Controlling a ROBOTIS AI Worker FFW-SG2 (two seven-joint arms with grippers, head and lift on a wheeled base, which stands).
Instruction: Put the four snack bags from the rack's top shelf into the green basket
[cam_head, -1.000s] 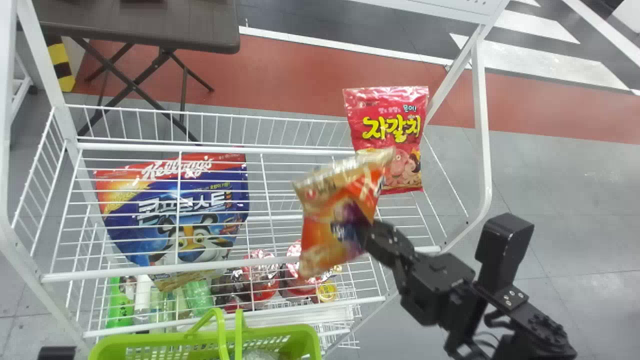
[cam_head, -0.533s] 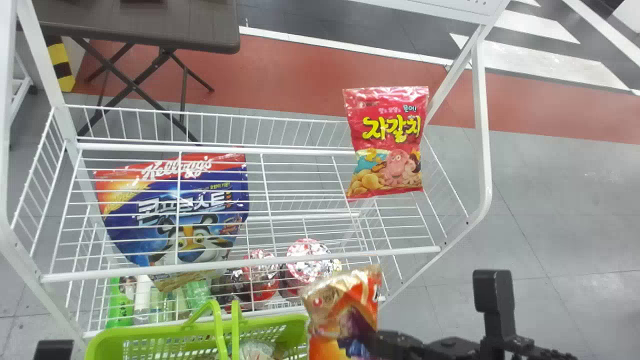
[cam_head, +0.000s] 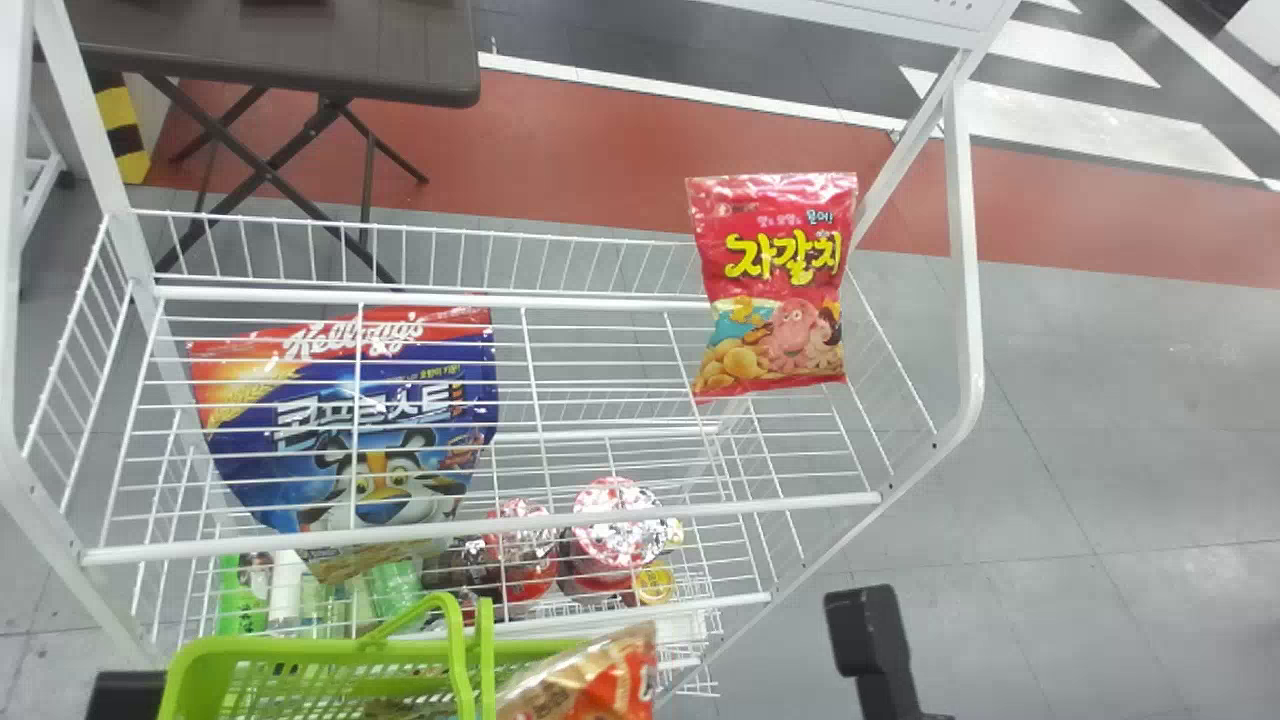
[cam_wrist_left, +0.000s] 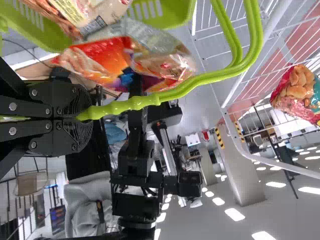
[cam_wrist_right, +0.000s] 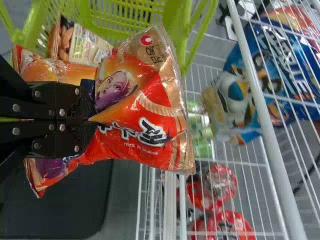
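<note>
Orange snack bag (cam_head: 610, 690) at the green basket's (cam_head: 300, 646) right side

The right gripper (cam_wrist_right: 92, 120) pinches it firmly; whether bag and basket touch is unclear. The left gripper (cam_wrist_left: 85, 118) is clamped on the basket's handle (cam_wrist_left: 202, 80). Inside the basket lies another snack bag (cam_wrist_right: 87, 47). Beyond the basket and to its right, the red snack bag (cam_head: 770, 280) sits on the rack's (cam_head: 500, 535) top shelf.

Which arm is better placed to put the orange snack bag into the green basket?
Probably the right: the right end effector grips the orange snack bag close to the green basket. The left end effector is closed on the handle, so it seems better kept holding.
</note>
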